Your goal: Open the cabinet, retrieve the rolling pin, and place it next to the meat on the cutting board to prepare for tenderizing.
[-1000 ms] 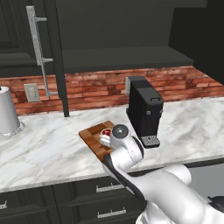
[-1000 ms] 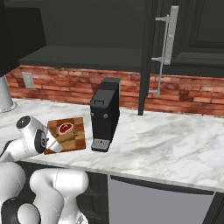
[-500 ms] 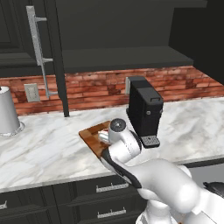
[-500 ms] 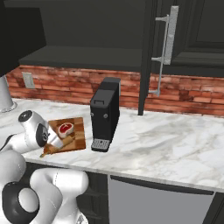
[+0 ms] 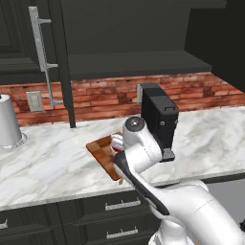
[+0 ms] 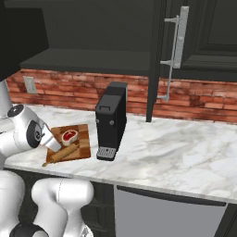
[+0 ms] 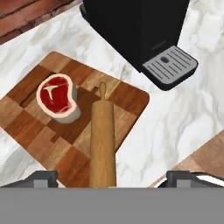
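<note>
Rolling pin (image 7: 103, 140) lies on cutting board (image 7: 127, 98) just beside meat (image 7: 57, 97), ready for tenderizing. End effector (image 7: 112, 178) spread, gripping nothing; you can retreat.

No legible text or labels.

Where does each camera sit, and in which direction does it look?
Left base view: behind the arm's left, facing cutting board and coffee machine; arm rises lower right.
Right base view: behind its right, facing the same counter; arm lower left.
Hand view: on the hand, looking down at rolling pin beside meat; open gripper at bottom.
All share the board.
</note>
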Robot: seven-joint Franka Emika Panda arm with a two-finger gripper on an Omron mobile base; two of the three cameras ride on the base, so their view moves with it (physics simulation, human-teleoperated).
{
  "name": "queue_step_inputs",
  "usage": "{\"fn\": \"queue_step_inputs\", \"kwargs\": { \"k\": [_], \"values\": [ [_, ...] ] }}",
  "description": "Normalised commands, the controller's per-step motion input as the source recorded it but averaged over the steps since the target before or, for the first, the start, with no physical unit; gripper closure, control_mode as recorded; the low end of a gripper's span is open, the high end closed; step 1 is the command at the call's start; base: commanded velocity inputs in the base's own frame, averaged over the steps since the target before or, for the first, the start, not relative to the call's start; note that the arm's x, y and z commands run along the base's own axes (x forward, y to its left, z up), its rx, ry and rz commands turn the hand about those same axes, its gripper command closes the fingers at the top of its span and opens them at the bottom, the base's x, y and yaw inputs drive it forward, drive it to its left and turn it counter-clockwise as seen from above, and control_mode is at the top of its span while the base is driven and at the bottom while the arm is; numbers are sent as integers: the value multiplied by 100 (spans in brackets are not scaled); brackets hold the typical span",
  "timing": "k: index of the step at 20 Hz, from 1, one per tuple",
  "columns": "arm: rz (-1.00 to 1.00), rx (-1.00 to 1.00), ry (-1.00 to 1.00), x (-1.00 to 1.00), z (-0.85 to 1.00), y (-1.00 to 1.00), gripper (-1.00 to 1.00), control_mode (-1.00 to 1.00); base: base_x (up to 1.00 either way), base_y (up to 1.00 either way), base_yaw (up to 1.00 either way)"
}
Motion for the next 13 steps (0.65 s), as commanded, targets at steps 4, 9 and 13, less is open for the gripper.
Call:
{"fn": "queue_step_inputs", "kwargs": {
  "k": [4,9,13],
  "values": [
    [-1,1,5,-58,67,-36,-100,-100,0,0,0],
    [-1,1,4,-65,62,-39,-100,-100,0,0,0],
    [-1,0,0,-72,54,-26,-100,-100,0,0,0]
  ]
}}
